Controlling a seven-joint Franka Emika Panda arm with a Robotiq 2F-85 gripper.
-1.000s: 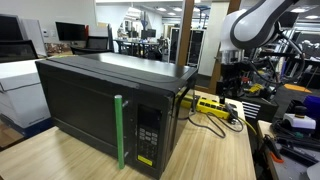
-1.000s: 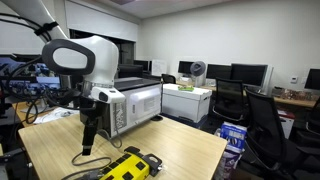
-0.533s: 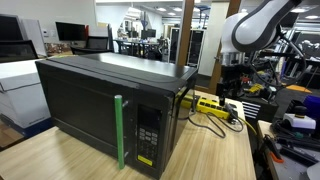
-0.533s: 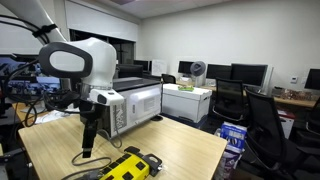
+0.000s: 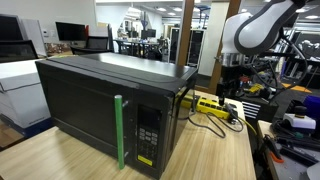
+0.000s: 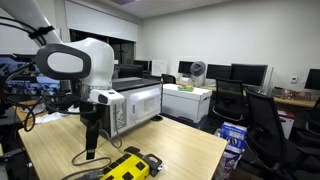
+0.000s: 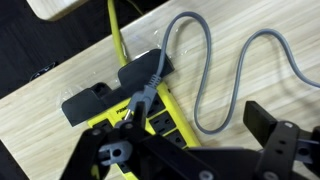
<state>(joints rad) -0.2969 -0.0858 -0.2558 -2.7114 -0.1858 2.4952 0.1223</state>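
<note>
While the gripper [image 6: 91, 152] hangs with jaws spread wide and empty, just above the yellow power strip [image 6: 128, 166] on the pale wooden table [image 5: 215, 150], grey cable [image 7: 205, 50] looping beside, black microwave [image 5: 100, 100] nearby, office monitors [image 6: 250, 73] and chairs [image 6: 265, 115] beyond.

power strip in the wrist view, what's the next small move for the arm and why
Probably lower a little, straight down toward the yellow power strip. The fingers stand open and empty above it, touching nothing; a grey plug and a grey cable lie right below, so a slow descent seems safest.
</note>
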